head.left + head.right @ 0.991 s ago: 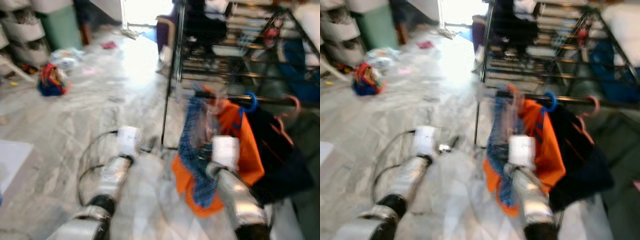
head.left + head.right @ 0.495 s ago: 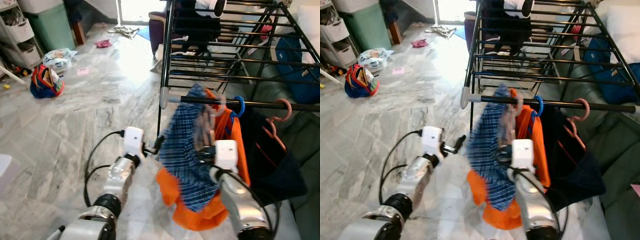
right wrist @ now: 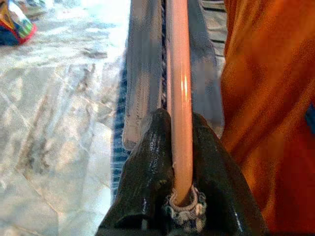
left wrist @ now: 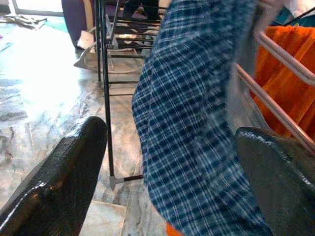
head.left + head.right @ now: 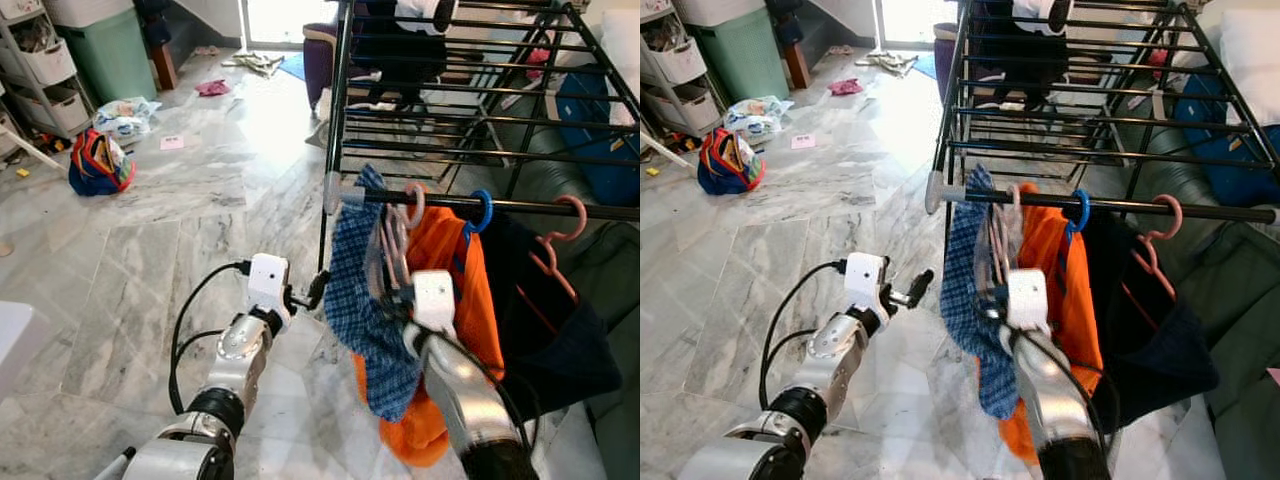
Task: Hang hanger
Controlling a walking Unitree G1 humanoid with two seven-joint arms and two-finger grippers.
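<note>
A blue plaid shirt [image 5: 365, 290] hangs on a pale pink hanger [image 3: 179, 73] whose hook [image 5: 413, 197] curls at the black rail [image 5: 540, 207], near the rail's grey end cap. My right gripper [image 5: 397, 297] is shut on the hanger's pink bar; in the right wrist view both fingers [image 3: 147, 162] clamp that bar. My left gripper [image 5: 313, 289] is held out low, left of the shirt, open and holding nothing, its fingers [image 4: 64, 167] wide apart facing the plaid cloth [image 4: 197, 123].
An orange garment [image 5: 465, 290] on a blue hook [image 5: 480, 212] and a dark garment [image 5: 555, 320] on a pink hook [image 5: 573, 215] hang further right on the rail. The black drying rack [image 5: 450, 110] stands behind. A colourful bag [image 5: 97, 163] and a green bin [image 5: 105, 55] sit across the marble floor.
The blur of a second ago has gone. My right gripper has carried the hanger and plaid shirt a little left along the rail, and the shirt now hangs narrower. The left arm has barely moved.
</note>
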